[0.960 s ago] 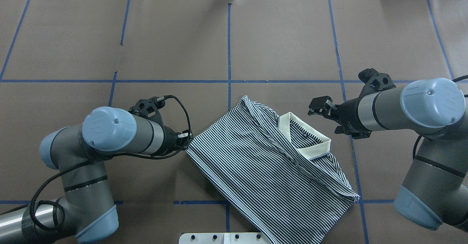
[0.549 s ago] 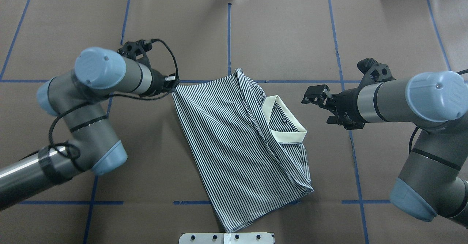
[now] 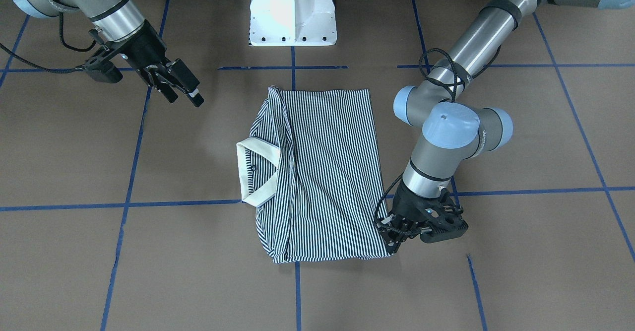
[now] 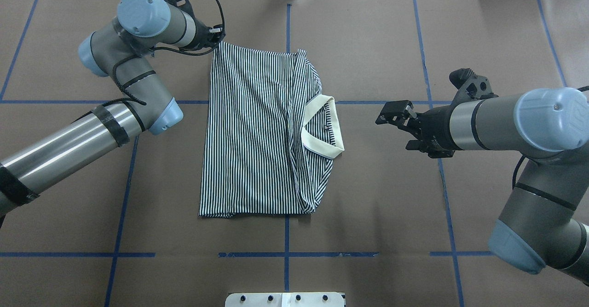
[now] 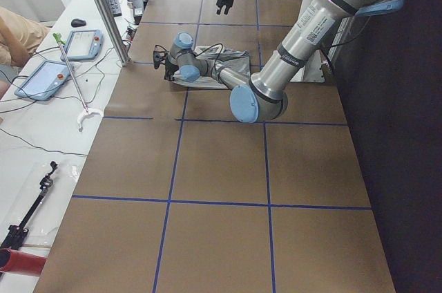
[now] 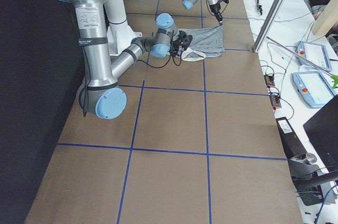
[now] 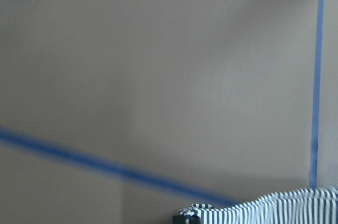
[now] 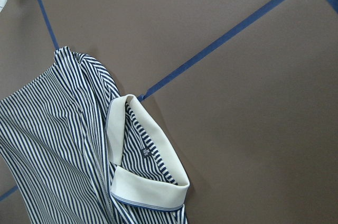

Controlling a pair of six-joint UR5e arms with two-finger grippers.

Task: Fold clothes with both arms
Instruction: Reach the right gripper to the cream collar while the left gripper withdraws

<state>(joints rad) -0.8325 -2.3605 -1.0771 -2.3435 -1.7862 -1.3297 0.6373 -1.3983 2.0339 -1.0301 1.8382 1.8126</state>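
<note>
The striped polo shirt [image 4: 255, 132] lies folded on the brown table, its cream collar [image 4: 324, 127] toward the robot's right. My left gripper [image 4: 216, 37] is shut on the shirt's far left corner; from across the table it [image 3: 394, 239] shows at the same corner. The left wrist view catches only a strip of striped fabric [image 7: 280, 208] at the bottom edge. My right gripper [image 4: 396, 130] hangs open beside the collar, a short way to its right, touching nothing. From its wrist camera I see the collar [image 8: 148, 182] and the placket.
The white pedestal base [image 3: 292, 11] stands at the robot's edge of the table. Blue tape lines [image 4: 286, 21] mark a grid on the brown surface. A side bench with tablets [image 5: 48, 75] and cables runs beyond the far edge.
My left gripper has dragged the shirt's corner away from the robot toward the far edge. The shirt turned with it and now lies square to the grid. The right gripper has hardly moved.
</note>
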